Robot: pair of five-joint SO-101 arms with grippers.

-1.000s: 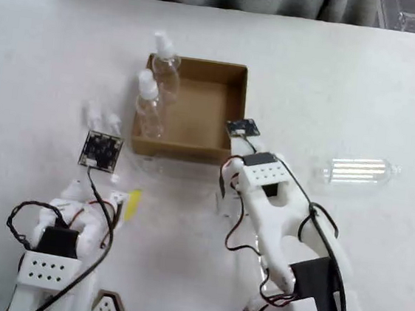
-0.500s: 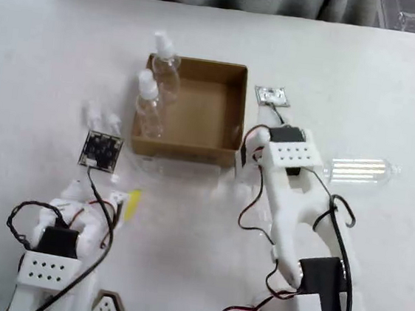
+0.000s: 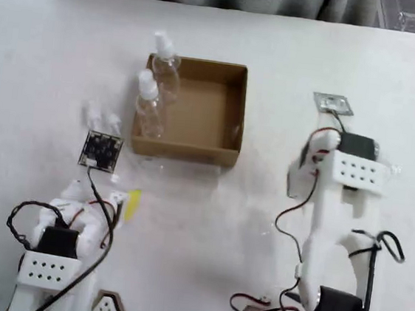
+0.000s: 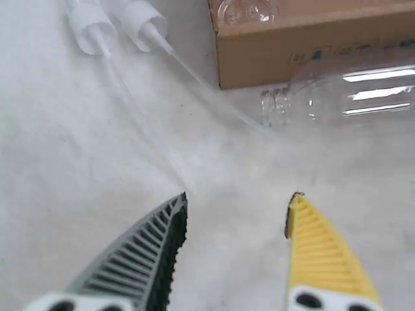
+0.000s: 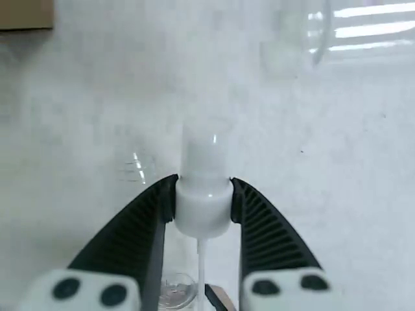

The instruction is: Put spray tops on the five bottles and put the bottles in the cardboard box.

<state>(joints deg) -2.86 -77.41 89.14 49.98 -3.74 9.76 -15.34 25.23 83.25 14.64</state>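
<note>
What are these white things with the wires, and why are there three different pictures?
They are two robot arms at a table. One picture looks down from above; the other two come from a camera on each arm's wrist. On the table is a cardboard box with two bottles standing in it, two loose spray tops, and a capless bottle lying by the box. The left gripper is open and empty. The right gripper pinches a spray top.

In the cardboard box [image 3: 185, 152], the left side's taken up by two capped bottles [image 3: 151, 109], right half is left open. Table [image 3: 57, 36] by the front-left corner is cluttered by a lying bottle [image 4: 350, 91] and two loose spray tops [image 4: 142, 19].
</note>
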